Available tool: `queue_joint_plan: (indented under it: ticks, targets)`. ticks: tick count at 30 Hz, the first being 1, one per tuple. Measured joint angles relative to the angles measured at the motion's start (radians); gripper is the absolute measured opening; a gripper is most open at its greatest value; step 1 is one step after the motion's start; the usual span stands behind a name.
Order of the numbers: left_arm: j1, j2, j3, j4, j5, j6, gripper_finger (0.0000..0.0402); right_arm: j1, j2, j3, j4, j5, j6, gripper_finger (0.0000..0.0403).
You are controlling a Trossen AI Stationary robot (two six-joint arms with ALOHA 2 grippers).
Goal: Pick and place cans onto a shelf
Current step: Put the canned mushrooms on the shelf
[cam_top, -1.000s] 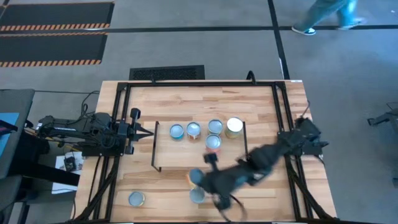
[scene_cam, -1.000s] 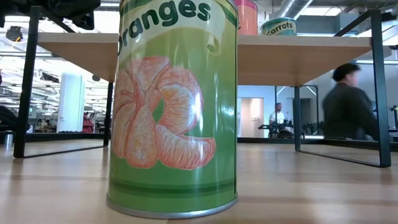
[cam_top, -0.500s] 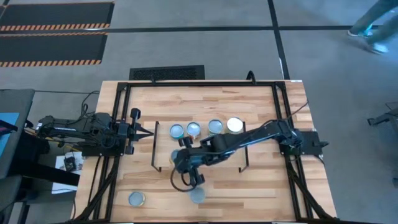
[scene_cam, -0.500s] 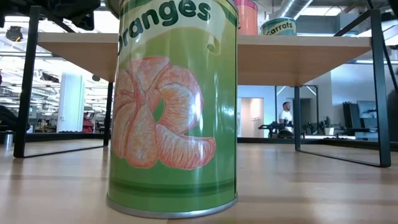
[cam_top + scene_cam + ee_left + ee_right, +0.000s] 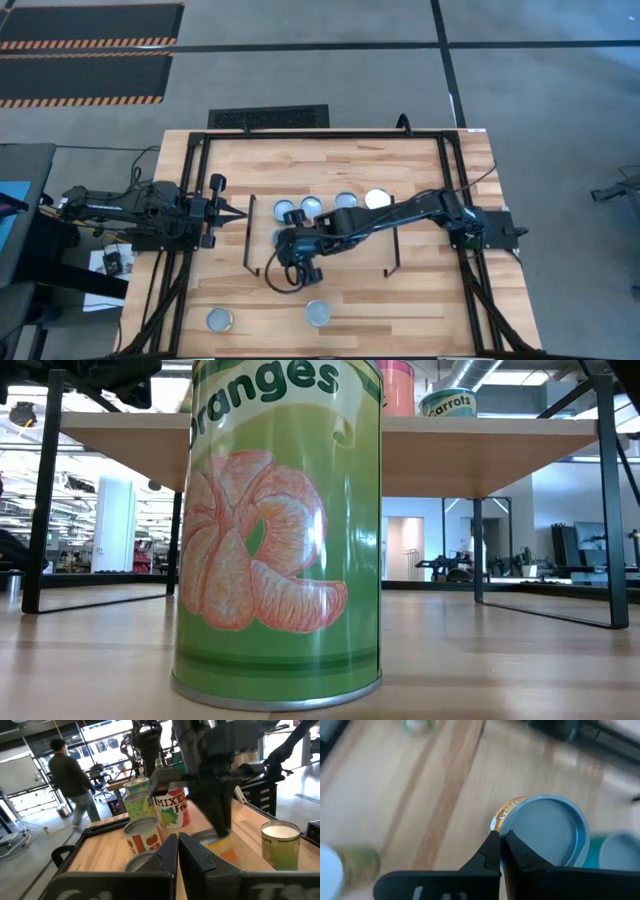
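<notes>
The light-wood shelf (image 5: 360, 255) stands mid-table on black wire legs. Several cans stand in a row along its far side (image 5: 345, 201). Another can, silver-topped with an orange label (image 5: 545, 837), stands at its left part (image 5: 283, 239). My right gripper (image 5: 300, 262) is shut, reaching across the shelf from the right, its fingertips (image 5: 500, 845) at this can's rim. My left gripper (image 5: 240, 213) is shut and waits at the shelf's left end, also shown in its wrist view (image 5: 178, 840). Two cans stand on the table near the front edge (image 5: 317, 312), (image 5: 219, 319). My right gripper's shut fingertips (image 5: 496, 842) come from above at the rim of the orange-labelled can's top (image 5: 507, 822). I cannot tell whether they touch it. The can stands upright on the shelf.
The green "Oranges" can (image 5: 280, 530) fills the low view in front of the shelf (image 5: 480, 450). The table's black frame rails (image 5: 185, 250) run along both sides. Bare wood lies at the table's near right (image 5: 420, 310). A person (image 5: 70, 775) walks in the room beyond.
My right gripper has swung from the table's near edge toward the far left, over the shelf's left part. The orange can by the front edge no longer shows there, and a can now stands on the shelf by the gripper. A person has left the high view.
</notes>
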Motion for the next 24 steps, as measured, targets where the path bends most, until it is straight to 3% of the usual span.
queue_joint_plan:
  ticks: [8,24]
  targets:
    - [0.0,0.0,0.0,0.0,0.002,0.0,0.0004,-0.005,0.035,0.006,0.018,0.012,-0.017,0.0015]
    - [0.0,0.0,0.0,0.0,0.0,0.0,0.0004,-0.012,0.033,0.004,0.006,0.08,0.03,0.0062]
